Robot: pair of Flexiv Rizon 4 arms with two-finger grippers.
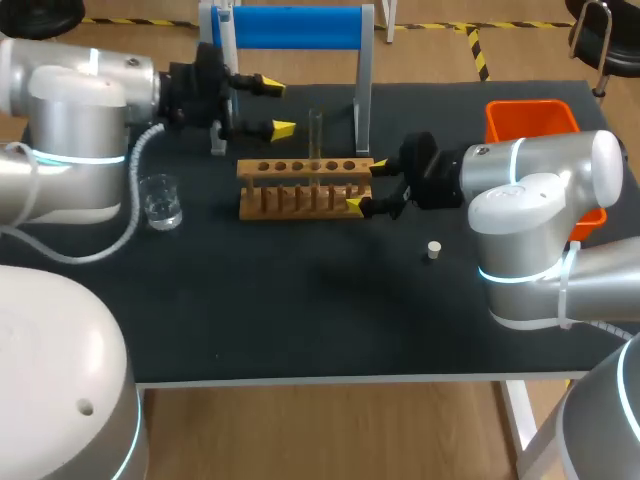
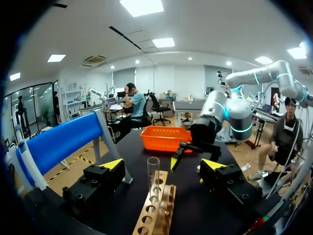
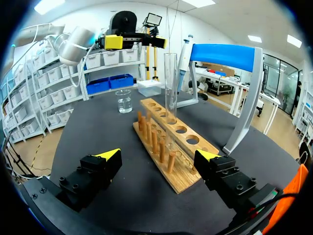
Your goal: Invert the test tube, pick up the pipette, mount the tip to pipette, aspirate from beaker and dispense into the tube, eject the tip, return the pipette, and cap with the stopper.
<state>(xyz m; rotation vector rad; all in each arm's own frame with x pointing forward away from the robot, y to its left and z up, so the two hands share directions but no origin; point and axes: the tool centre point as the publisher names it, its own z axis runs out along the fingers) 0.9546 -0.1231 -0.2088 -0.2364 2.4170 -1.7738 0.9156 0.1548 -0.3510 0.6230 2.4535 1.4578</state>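
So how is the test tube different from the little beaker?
The test tube is tall and thin; the beaker is short and wide. The test tube stands upright in the wooden rack; the beaker sits directly on the table. Both are see-through with open tops.

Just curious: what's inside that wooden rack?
One clear glass tube stands upright in one hole of the rack; the other holes look empty. The rack's wood partly covers the tube's lower end.
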